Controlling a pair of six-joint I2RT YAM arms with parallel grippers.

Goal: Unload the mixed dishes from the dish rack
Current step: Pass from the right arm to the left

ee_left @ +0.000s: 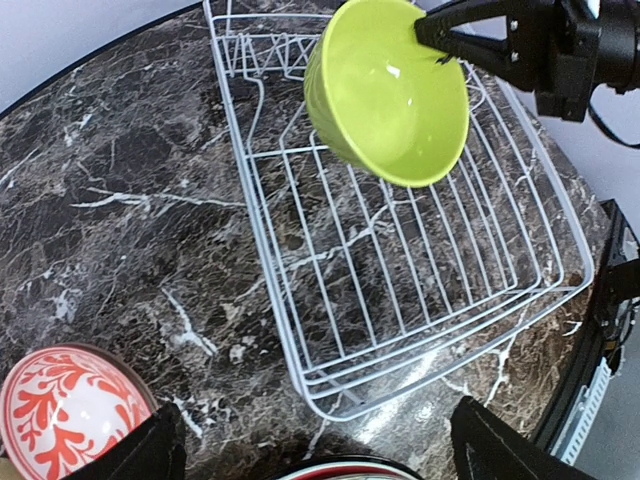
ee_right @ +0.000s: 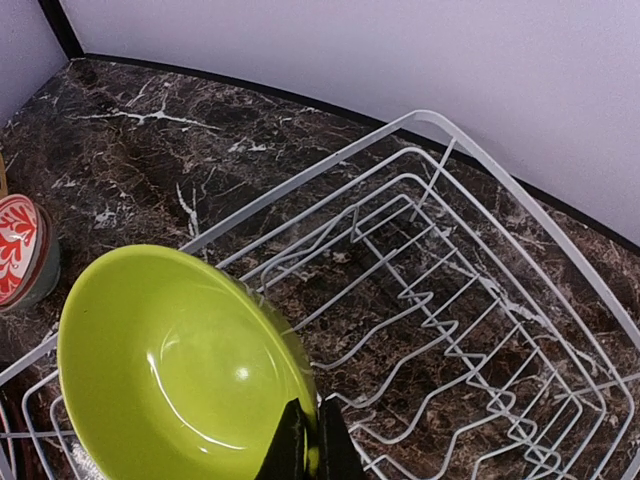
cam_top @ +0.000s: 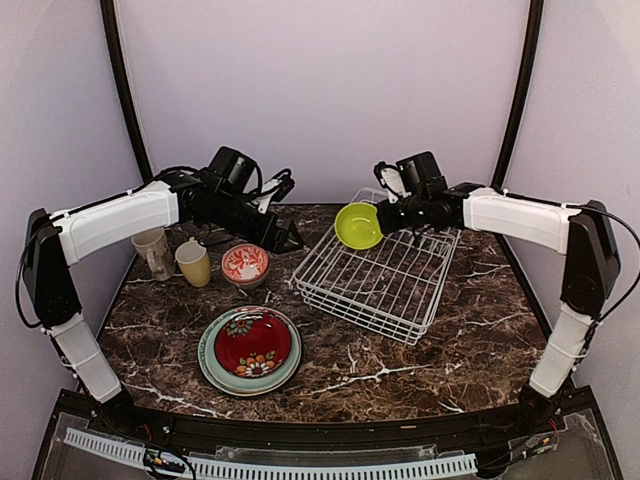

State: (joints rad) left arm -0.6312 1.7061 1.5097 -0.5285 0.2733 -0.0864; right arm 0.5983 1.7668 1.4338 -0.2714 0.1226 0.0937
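Lime bowl (cam_top: 358, 226) in right tool (ee_right: 305, 445) over dish rack (cam_top: 380, 290).

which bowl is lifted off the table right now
The lime bowl, pinched at its rim by the right gripper and held tilted above the dish rack. The red-and-white patterned bowl sits on the table by the yellow mug.

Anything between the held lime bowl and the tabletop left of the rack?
Yes: the left gripper, jaws open, hangs just left of the dish rack, on the straight path from the lime bowl toward the red-patterned bowl.
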